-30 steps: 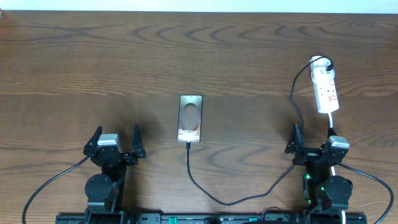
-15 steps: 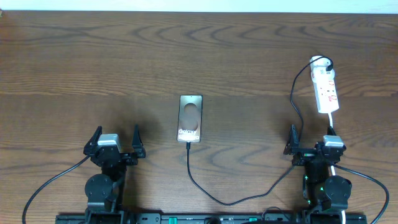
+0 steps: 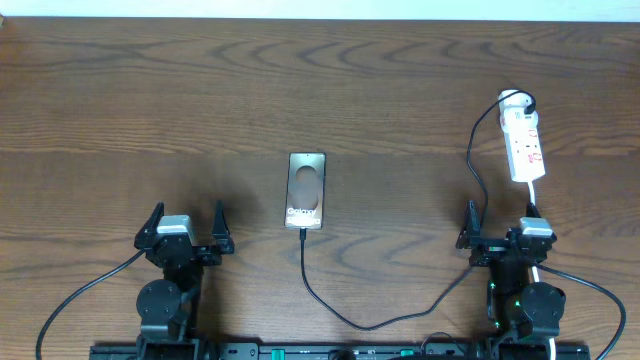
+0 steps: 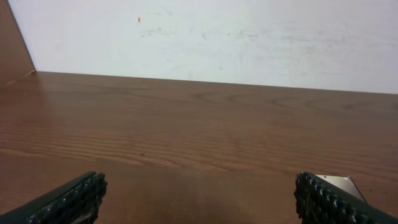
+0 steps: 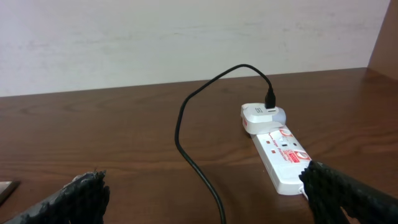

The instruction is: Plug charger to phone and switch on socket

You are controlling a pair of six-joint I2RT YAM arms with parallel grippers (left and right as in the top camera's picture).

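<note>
- Dark wood-grain table (image 3: 150, 100) fills the overhead view, with a pale strip of wall along the far edge.
- Overhead, the phone (image 3: 306, 190) lies flat near the middle of the table, its long side running away from the arms and the lettering at its near end.
- Overhead, the charger (image 3: 330, 310) meets the phone's near short edge with its plug tip (image 3: 303, 232). It loops toward the near edge, swings right and rises to a white adapter (image 3: 513, 100) at the far end of the socket (image 3: 524, 145).
- Overhead, the socket lies at far right, and its white cord (image 3: 531, 195) trails back beside the right arm.
- Overhead, the left gripper (image 3: 187, 212) sits near-left, jaws spread wide and holding nothing, well apart from the phone.
- Overhead, the right gripper (image 3: 500, 215) sits just short of the socket's near end, jaws likewise wide apart and empty.
- Left wrist view: bare table runs to a white wall; the two ribbed fingers (image 4: 71, 198) stand far apart, and a corner of the phone (image 4: 339, 182) peeks out behind the right-hand one.
- Right wrist view: the socket (image 5: 283, 155) lies ahead to the right with red markings on top, and the charger arches up into the adapter (image 5: 261, 116). I cannot tell the switch position, and the fingers (image 5: 81, 196) are spread wide.
</note>
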